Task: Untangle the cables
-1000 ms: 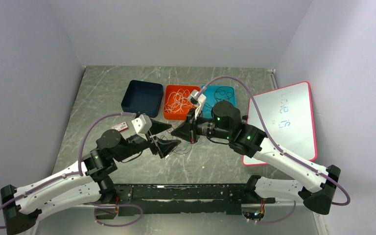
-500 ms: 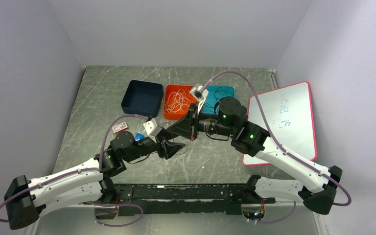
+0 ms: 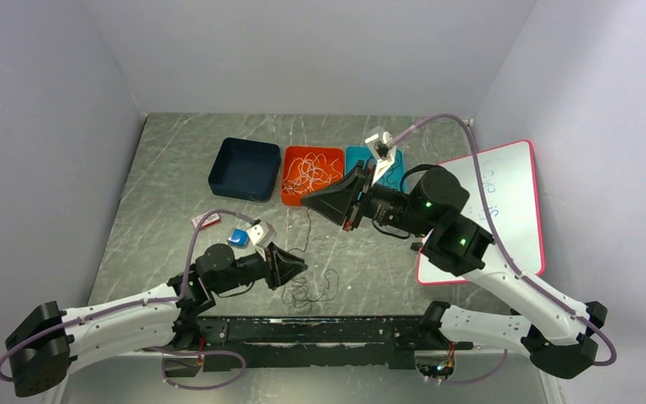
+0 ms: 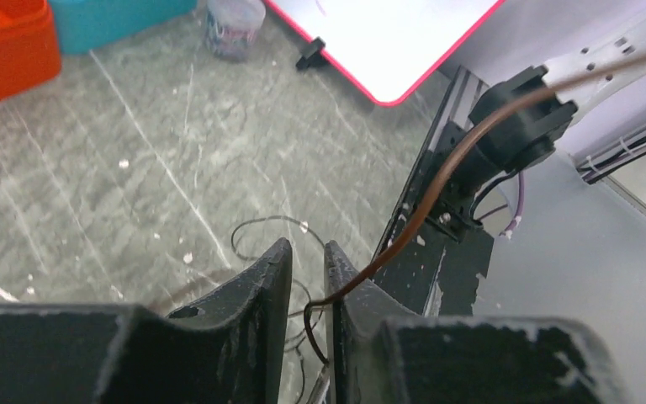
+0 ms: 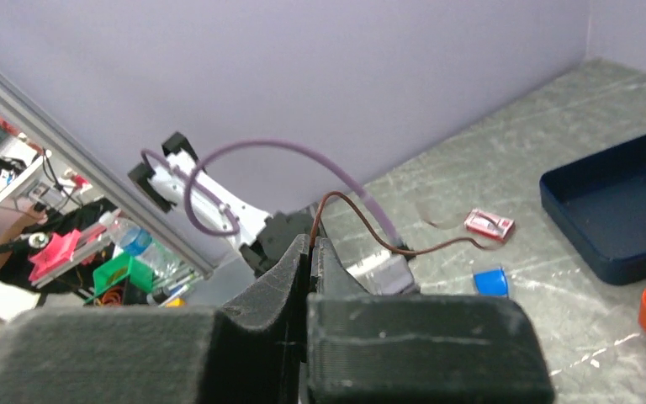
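A loose tangle of thin dark cables (image 3: 307,291) lies on the table near the front rail. One brown strand (image 3: 307,231) rises from it to my right gripper (image 3: 304,202), which is raised and shut on that strand (image 5: 395,249). My left gripper (image 3: 301,265) is low beside the tangle. Its jaws (image 4: 307,246) are narrowed to a slim gap. The brown cable (image 4: 437,181) crosses the right finger and curls down into the gap, with dark loops (image 4: 261,223) on the table beyond. White cables (image 3: 309,175) fill the orange bin.
A navy bin (image 3: 244,168), an orange bin (image 3: 289,198) and a teal bin (image 3: 395,172) stand in a row at the back. A pink-rimmed whiteboard (image 3: 496,202) lies at the right. A red packet (image 3: 208,220) and a blue cap (image 3: 238,237) lie just beyond my left wrist.
My left gripper dropped toward the front edge and narrowed its jaws round the cable. My right gripper rose, pulling a strand up from the tangle.
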Tool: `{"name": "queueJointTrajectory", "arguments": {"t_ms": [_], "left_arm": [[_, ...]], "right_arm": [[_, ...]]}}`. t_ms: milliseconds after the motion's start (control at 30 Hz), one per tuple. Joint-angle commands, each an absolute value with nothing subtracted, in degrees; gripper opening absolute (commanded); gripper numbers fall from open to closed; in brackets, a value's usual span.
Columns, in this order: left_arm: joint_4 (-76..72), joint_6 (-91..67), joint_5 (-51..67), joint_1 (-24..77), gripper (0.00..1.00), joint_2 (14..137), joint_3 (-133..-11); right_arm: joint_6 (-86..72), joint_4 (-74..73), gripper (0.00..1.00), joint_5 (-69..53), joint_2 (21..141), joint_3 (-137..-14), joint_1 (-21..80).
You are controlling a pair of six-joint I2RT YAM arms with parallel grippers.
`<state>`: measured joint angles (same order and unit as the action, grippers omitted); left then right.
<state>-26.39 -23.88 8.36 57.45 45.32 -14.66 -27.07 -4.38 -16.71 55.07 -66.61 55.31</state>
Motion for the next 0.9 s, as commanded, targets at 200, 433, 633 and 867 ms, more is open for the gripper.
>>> {"name": "queueJointTrajectory", "arguments": {"t_ms": [200, 433, 633, 867], "left_arm": [[-33.20, -28.87, 9.07, 57.13, 0.26, 45.92, -8.75], [-31.80, -29.60, 6.56, 57.13, 0.27, 45.35, -7.96], [-27.72, -30.27, 4.24, 57.13, 0.32, 42.37, -8.07], [-23.49, -29.82, 2.61, 57.13, 0.36, 39.92, -9.67]], "right_arm": [[-19.96, -5.43, 0.00, -10.15, 55.00, -76.25, 55.55], [-14.95, -11.96, 0.00, -2.95, 53.92, -79.92, 55.55], [-10.83, -16.04, 0.00, -3.83, 51.43, -77.91, 55.55], [-7.31, -14.23, 0.00, -14.42, 48.38, -72.49, 55.59]]}}
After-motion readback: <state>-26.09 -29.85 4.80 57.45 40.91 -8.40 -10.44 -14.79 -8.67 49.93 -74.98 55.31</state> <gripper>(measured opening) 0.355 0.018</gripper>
